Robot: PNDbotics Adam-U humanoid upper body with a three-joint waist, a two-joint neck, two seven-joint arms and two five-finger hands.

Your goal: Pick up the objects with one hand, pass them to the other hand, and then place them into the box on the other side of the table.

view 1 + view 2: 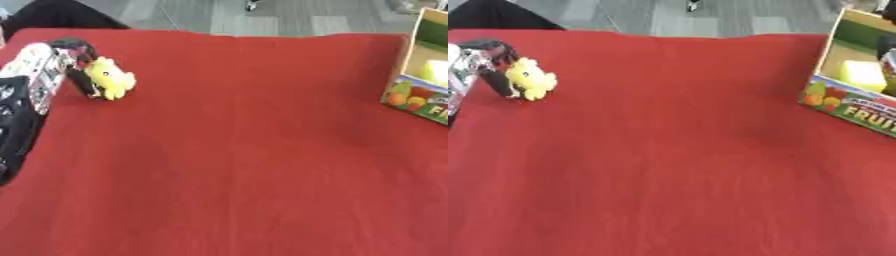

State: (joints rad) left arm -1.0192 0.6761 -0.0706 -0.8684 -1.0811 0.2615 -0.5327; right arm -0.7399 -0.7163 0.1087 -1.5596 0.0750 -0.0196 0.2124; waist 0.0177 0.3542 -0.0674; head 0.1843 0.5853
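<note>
Left eye view: far left, a left hand (pixel 54 65) of black and silver, fingers open beside a small yellow plush toy (pixel 111 78), soft and lumpy, lying on the red cloth (pixel 236 150). Dark fingers against the toy's left side and over its top. Smooth, faintly creased fabric over the whole table. At the right edge, a cardboard box (pixel 418 100), printed with coloured fruit along its near wall, open toward the camera, with something pale yellow inside.

Right eye view: same toy at far left, well apart from the box at far right. Box wall glossy, lettered "FRUIT" beneath printed fruit; green lining inside; a pale yellow block (pixel 861 74), squarish and matte, lying in the box. Beyond the table, grey floor (pixel 710 15) in strips.
</note>
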